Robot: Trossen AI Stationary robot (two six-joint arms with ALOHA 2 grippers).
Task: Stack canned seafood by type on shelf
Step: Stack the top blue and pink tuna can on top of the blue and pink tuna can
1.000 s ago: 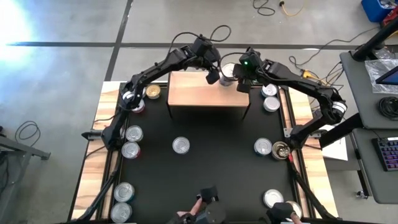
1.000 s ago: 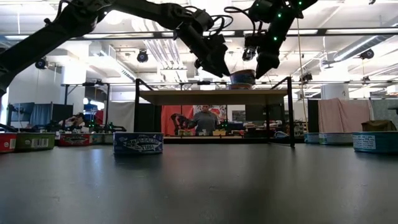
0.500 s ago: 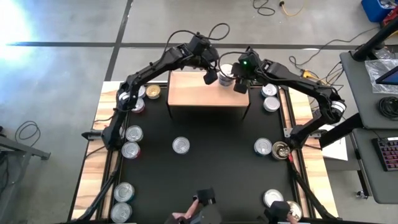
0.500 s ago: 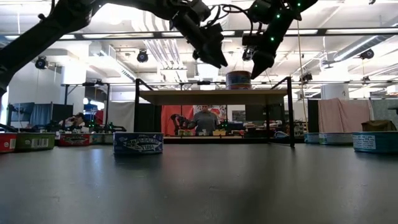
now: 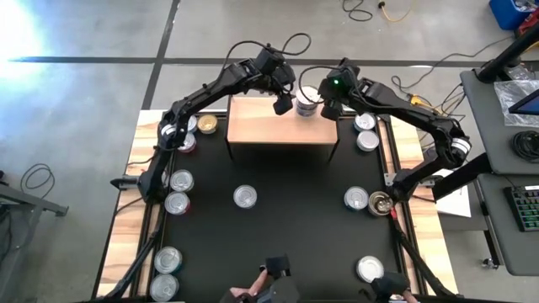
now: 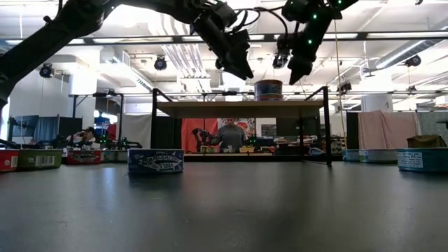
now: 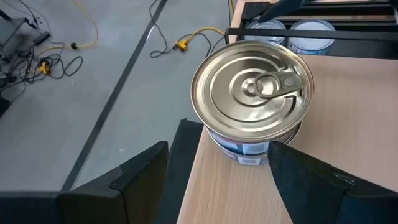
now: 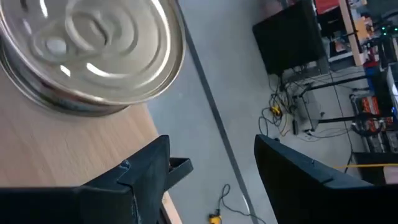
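At the top centre of the high view, the shelf (image 5: 282, 124) carries a short stack of canned seafood (image 5: 307, 102) at its upper right corner, the tins (image 7: 252, 99) sitting right at the wood's far edge with floor just beyond. The left gripper (image 5: 283, 103) hangs just left of the stack and the right gripper (image 5: 330, 109) just right of it, near the shelf's right edge; in the low view both hover above the stack (image 6: 268, 89), clear of it, left gripper (image 6: 238, 64) and right gripper (image 6: 297, 70) each with air beneath. Both stand spread partway with nothing between their fingers (image 7: 140, 174), as the wrist views show. The rest of the shelf top, to the left of the stack, is bare wood. On the black mat (image 5: 286, 219) below, one tin (image 5: 245, 196) sits alone in the middle with open room around it; other tins (image 5: 180, 180) line the left and right edges (image 5: 366, 140). A person (image 6: 230, 133) stands beyond the table in the low view.
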